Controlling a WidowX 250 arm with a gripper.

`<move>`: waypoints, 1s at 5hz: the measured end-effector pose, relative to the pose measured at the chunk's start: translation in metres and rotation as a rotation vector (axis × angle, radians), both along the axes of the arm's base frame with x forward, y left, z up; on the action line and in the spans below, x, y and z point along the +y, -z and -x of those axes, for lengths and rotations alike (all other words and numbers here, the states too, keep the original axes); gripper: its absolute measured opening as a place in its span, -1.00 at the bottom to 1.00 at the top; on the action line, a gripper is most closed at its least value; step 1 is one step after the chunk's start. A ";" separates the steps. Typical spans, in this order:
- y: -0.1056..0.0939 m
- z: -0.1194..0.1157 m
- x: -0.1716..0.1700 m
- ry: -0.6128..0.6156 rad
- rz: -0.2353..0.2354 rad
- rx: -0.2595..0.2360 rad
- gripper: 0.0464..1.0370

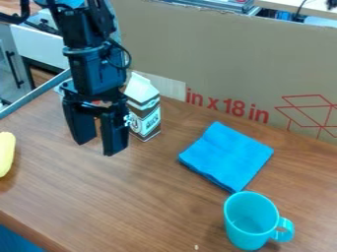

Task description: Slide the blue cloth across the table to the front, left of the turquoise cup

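Note:
The black gripper hangs over the upper left part of the wooden table, fingers pointing down and apart, with nothing between them. Just behind and to its right stands a white and brown milk carton, upright and partly covered by the gripper. Something reddish and white is mostly hidden behind the gripper. A folded blue cloth lies flat right of centre. Near its lower corner stands an upright turquoise mug, handle to the right. At the left edge lies a yellow object, cut off by the view.
A large cardboard panel stands along the table's back edge. The wooden table has its front edge at the lower left. Behind the arm at the upper left are a white drawer front and a grey cabinet with a dark handle.

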State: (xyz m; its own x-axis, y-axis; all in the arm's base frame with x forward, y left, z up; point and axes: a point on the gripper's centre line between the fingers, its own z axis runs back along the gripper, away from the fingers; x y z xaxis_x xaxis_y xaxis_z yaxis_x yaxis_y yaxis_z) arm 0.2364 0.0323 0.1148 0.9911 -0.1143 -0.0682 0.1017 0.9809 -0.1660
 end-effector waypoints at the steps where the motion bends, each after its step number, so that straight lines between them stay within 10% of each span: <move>1: 0.005 0.001 0.000 0.000 0.003 0.020 0.93; 2: 0.010 -0.017 -0.027 0.081 -0.054 0.001 0.93; 5: 0.010 -0.094 -0.059 0.100 0.040 -0.121 0.93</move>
